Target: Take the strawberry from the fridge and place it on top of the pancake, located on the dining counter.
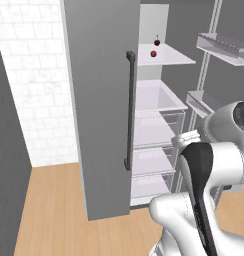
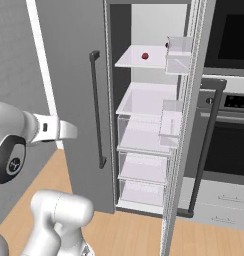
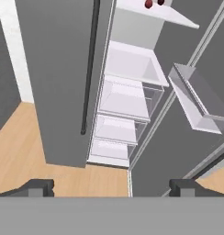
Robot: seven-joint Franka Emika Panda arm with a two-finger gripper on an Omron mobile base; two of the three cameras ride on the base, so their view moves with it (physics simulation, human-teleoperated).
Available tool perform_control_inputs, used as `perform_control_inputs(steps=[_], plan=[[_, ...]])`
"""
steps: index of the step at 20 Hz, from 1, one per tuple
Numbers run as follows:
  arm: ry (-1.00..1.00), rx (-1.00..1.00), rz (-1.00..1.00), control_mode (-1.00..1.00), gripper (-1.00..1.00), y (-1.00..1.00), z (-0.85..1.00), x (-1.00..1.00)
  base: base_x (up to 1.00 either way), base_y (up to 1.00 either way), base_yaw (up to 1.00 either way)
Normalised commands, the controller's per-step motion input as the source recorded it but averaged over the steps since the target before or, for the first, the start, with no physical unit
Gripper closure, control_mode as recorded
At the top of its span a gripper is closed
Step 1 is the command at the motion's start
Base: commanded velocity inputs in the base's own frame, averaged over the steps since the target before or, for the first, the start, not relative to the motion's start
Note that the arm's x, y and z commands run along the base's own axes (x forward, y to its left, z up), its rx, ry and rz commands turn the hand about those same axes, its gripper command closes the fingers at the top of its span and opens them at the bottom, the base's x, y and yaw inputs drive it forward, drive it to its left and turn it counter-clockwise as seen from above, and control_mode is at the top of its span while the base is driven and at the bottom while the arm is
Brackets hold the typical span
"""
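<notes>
The fridge (image 1: 101, 100) is standing with its right door open, and the strawberry (image 1: 153, 53) is sitting on its top shelf (image 1: 166, 55), at seven o'clock of a darker stemmed fruit (image 1: 157, 42). The gripper (image 3: 111, 187) is hanging wide open, holding nothing, before the clear drawers (image 3: 123, 98).

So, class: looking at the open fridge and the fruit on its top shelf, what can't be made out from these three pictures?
- Strawberry: too small in every view to show its shape.
- Darker stemmed fruit: in the right base view, mostly hidden behind the door bin; in the hand view, cut off by the top edge.
- Fridge: its top is cut off in every view.
- Tool: fingertips open, their length cropped at the bottom.
</notes>
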Motion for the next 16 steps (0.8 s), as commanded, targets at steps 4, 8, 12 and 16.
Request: perform_control_inputs(steps=[4,8,12,16], plan=[[0.01,0.05,-0.01,1.0,-1.0,-0.19,-0.01,0.12,0.27,-0.31,-0.08],[0.0,0.0,0.0,1.0,-1.0,0.0,0.0,0.0,0.69,-0.22,-0.29],[0.0,0.0,0.0,1.0,-1.0,0.0,0.0,0.0,0.83,0.0,-0.22],[0.0,0.0,0.0,1.0,-1.0,0.0,0.0,0.0,0.63,0.11,-0.18]])
